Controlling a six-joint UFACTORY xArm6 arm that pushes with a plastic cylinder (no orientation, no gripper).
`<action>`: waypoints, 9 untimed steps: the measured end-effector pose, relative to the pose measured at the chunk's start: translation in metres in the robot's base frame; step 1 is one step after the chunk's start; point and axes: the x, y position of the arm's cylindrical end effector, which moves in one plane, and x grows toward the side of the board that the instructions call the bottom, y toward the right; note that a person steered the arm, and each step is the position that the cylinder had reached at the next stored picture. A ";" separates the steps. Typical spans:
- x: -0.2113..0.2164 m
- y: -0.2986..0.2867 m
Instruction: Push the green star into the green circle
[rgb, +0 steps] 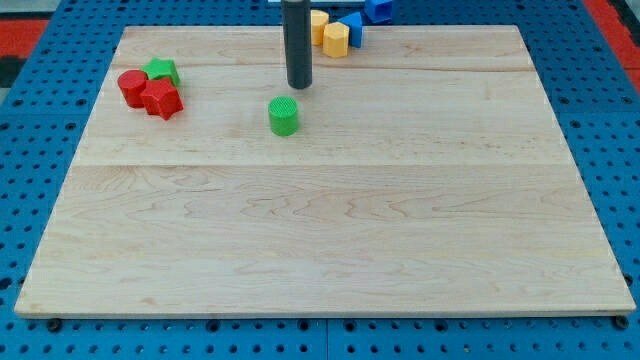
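The green circle (284, 116) is a short cylinder standing on the wooden board, left of centre in the upper half. The green star (161, 71) sits far to the view's left near the board's upper left corner, touching red blocks. My tip (299, 86) is the lower end of a dark rod that comes down from the view's top. It stands just above and slightly right of the green circle, a small gap apart, and far to the right of the green star.
A red circle (131, 87) and a red star-like block (163, 100) crowd the green star from below. At the top edge sit two yellow blocks (335, 40), a blue block (354, 28) and another blue block (378, 9) off the board.
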 end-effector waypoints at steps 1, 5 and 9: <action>-0.059 -0.081; -0.048 -0.233; 0.039 -0.171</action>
